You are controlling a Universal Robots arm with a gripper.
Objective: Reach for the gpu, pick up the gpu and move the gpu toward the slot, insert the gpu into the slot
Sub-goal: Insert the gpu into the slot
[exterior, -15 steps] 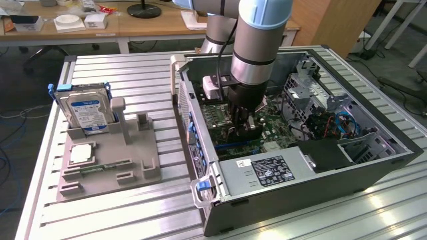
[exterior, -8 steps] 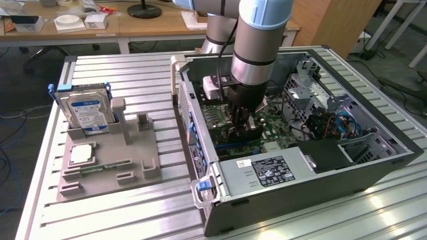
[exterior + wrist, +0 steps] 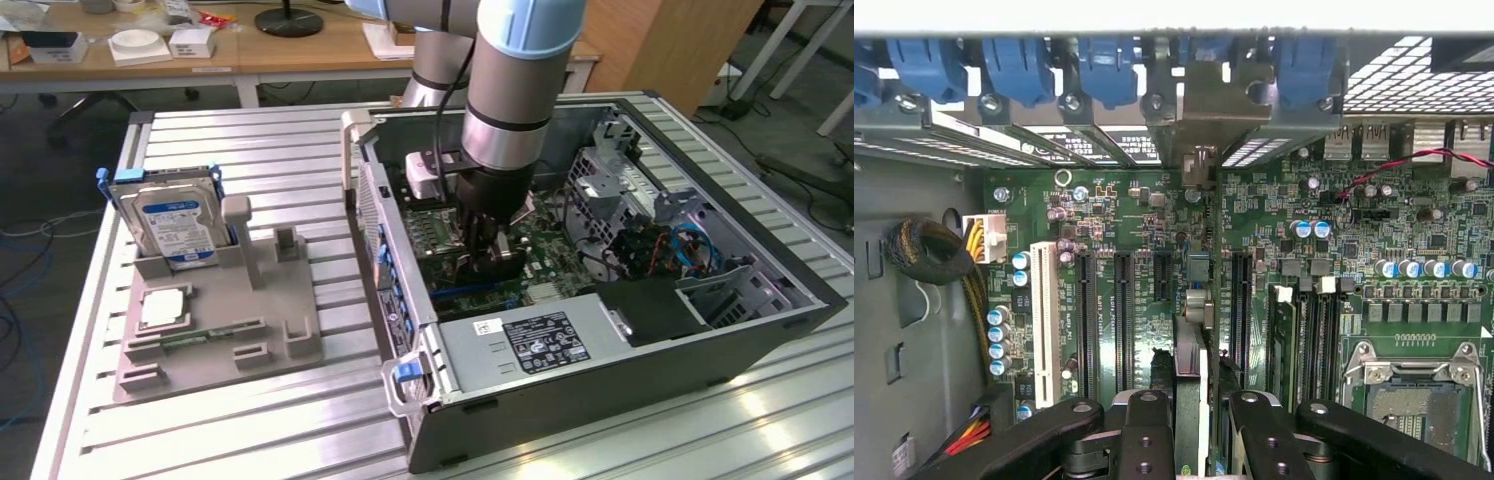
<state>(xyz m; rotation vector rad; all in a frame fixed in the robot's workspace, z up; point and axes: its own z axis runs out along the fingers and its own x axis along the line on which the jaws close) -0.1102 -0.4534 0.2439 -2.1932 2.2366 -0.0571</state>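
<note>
My gripper [image 3: 486,255] is down inside the open computer case [image 3: 747,330], over the green motherboard [image 3: 547,255]. In the wrist view the gripper [image 3: 1199,425] is shut on the gpu [image 3: 1192,345], which I see edge-on, one black finger [image 3: 1144,430] on each side. The card stands upright between the black slots [image 3: 1122,320], its silver end bracket [image 3: 1206,105] at the case's rear wall. Its lower edge is hidden, so I cannot tell whether it sits in a slot.
A grey fixture [image 3: 267,300] on the exterior view's left holds a blue-labelled hard drive [image 3: 174,225] and a small square chip [image 3: 163,307]. Inside the case are the power supply [image 3: 534,345], drive cage [image 3: 607,175] and loose cables [image 3: 694,245]. A memory stick [image 3: 1284,340] stands beside the card.
</note>
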